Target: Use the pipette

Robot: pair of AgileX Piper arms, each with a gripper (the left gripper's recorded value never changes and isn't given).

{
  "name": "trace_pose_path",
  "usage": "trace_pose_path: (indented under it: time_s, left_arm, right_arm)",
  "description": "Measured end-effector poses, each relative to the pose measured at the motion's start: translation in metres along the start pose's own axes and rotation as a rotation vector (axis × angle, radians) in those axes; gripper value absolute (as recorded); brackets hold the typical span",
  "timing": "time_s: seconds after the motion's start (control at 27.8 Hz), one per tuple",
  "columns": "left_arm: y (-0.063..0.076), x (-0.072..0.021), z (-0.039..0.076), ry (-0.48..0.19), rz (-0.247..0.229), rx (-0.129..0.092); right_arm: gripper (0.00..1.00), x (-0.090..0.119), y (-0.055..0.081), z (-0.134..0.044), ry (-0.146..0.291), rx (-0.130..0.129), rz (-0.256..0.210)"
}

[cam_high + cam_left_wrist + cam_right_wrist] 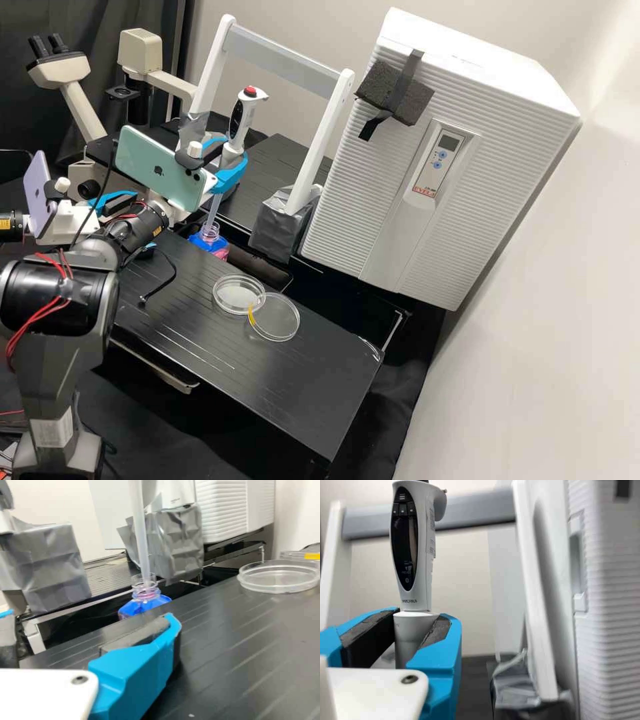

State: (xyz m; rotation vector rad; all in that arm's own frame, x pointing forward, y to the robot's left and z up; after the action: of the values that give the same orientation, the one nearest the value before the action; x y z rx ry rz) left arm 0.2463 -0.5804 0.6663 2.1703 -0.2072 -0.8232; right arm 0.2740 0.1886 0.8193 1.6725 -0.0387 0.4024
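Note:
A white and grey pipette [244, 112] with a red top button stands upright, and my right gripper [229, 167] is shut around its lower body [412, 630]. Its long clear tip [140, 530] reaches down into the neck of a small open bottle of pink liquid [212, 240] [145, 600]. My left gripper [87, 619] rests low on the bench just short of that bottle, open with nothing between its fingers [145, 665]; the right arm partly hides it in the high view. Two clear petri dishes [238, 293] [275, 318] lie side by side on the black bench, both to the right of the bottle.
A large white ribbed machine [453, 153] stands at the back right. A white frame on grey-taped feet [283, 227] sits right behind the bottle. A microscope [80, 87] stands at the back left. The bench's front edge [320, 453] drops off past the dishes.

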Motion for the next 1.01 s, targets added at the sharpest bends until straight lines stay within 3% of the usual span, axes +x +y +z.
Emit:
trace_pose_path:
  time_s: [0.18, 0.36, 0.47, 0.76, 1.01]
  left_arm:
    - [-0.001, -0.0025, 0.005, -0.007, 0.002, -0.007]
    - [-0.002, -0.0035, 0.011, -0.026, 0.003, -0.007]
    - [-0.002, -0.0037, 0.014, -0.037, 0.002, -0.006]
    - [-0.002, -0.0039, 0.018, -0.048, 0.007, -0.006]
    - [-0.003, -0.0042, 0.021, -0.06, 0.005, -0.003]
  right_arm:
    - [0.0, -0.005, 0.022, -0.014, 0.058, 0.029, 0.049]
    - [0.0, -0.008, 0.046, -0.018, 0.101, 0.014, 0.095]
    - [0.0, -0.011, 0.059, -0.012, 0.084, 0.0, 0.119]
    - [0.0, -0.019, 0.088, 0.016, 0.025, -0.044, 0.13]
    - [0.0, -0.036, 0.112, 0.028, 0.019, -0.036, 0.173]
